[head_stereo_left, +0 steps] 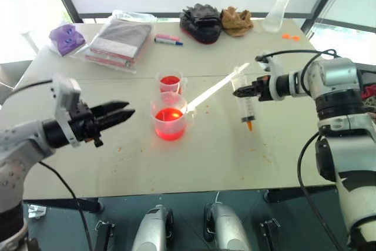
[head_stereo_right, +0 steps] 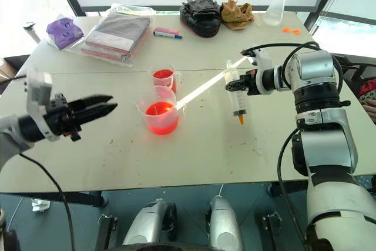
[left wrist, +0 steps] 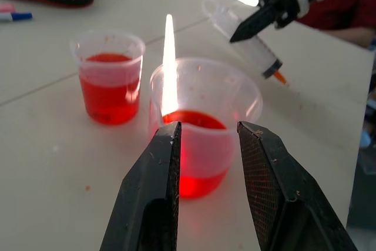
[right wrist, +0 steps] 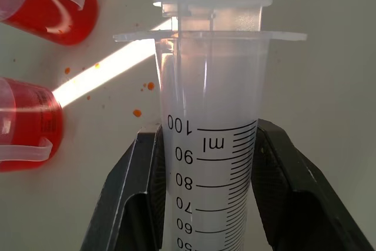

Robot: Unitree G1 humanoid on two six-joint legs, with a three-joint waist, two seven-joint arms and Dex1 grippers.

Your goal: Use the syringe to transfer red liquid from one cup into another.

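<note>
Right gripper [head_stereo_right: 230,85] clamps syringe [head_stereo_right: 237,99]; left gripper [head_stereo_left: 130,111] gapes empty beside beaker [head_stereo_left: 170,116].

desk [head_stereo_left: 235,163]: pale top, spattered with small orange-red drops
centre: wide beaker [head_stereo_left: 170,117] and small cup [head_stereo_left: 170,82] just behind it, both holding red liquid [head_stereo_left: 169,123]
upper left: purple packet [head_stereo_left: 66,37], bagged cloth [head_stereo_left: 119,40], marker [head_stereo_left: 168,40]
upper right: black gloves [head_stereo_left: 201,23], brown cloth [head_stereo_left: 236,20], clear flask [head_stereo_left: 276,13]

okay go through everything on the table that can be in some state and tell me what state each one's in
syringe: clamped in right tool, tip down, barrel looks empty
larger beaker: upright, part-filled red
smaller cup: upright, holds red liquid
left tool: open, empty
conical flask: upright
marker: lying flat
</note>
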